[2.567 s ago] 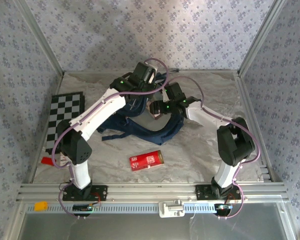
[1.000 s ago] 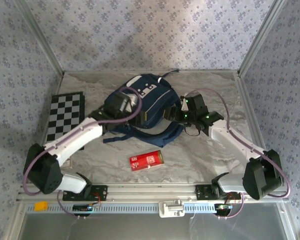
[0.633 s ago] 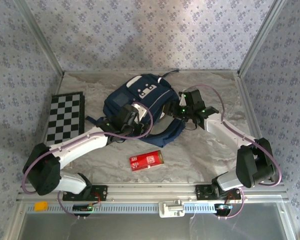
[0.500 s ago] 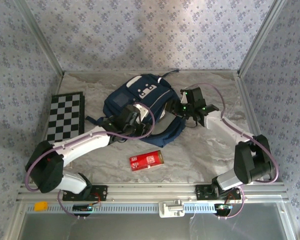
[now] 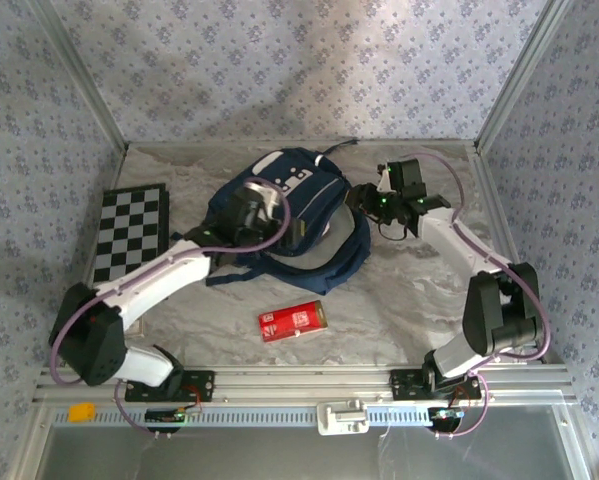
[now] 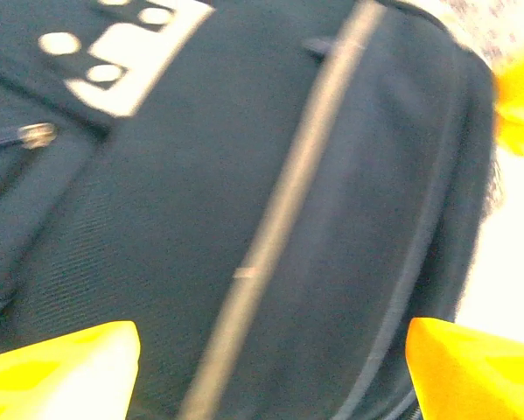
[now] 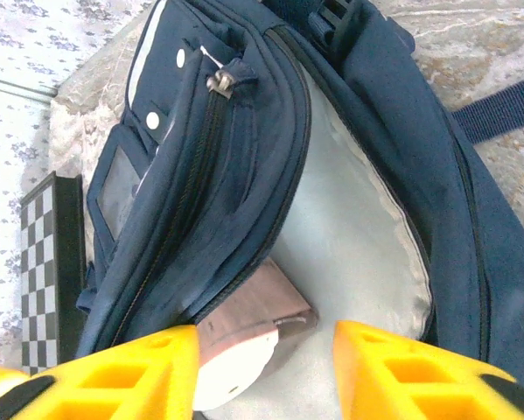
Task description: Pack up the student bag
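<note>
The student bag (image 5: pixel 297 190), navy with white patches and piping, lies at the back middle of the table. My left gripper (image 5: pixel 267 207) hovers over its top, open, with blurred navy fabric and a white piping line (image 6: pixel 279 219) between the yellow fingertips (image 6: pixel 60 367). My right gripper (image 5: pixel 363 203) is at the bag's right side, open, facing the unzipped main compartment with its pale grey lining (image 7: pixel 358 254). A flat pinkish-brown item (image 7: pixel 257 317) with a white rounded part sticks out of that opening, just ahead of the right gripper (image 7: pixel 266 376).
A red box (image 5: pixel 292 320) lies on the marble table in front of the bag. A folded chessboard (image 5: pixel 129 235) lies at the left edge. The bag's dark straps (image 5: pixel 329 268) trail toward the front. Frame posts and papered walls close in the sides.
The left gripper has moved from the bag's front edge back over its top. The right gripper has pulled away toward the back right. The bag's right flap and strap have spread open.
</note>
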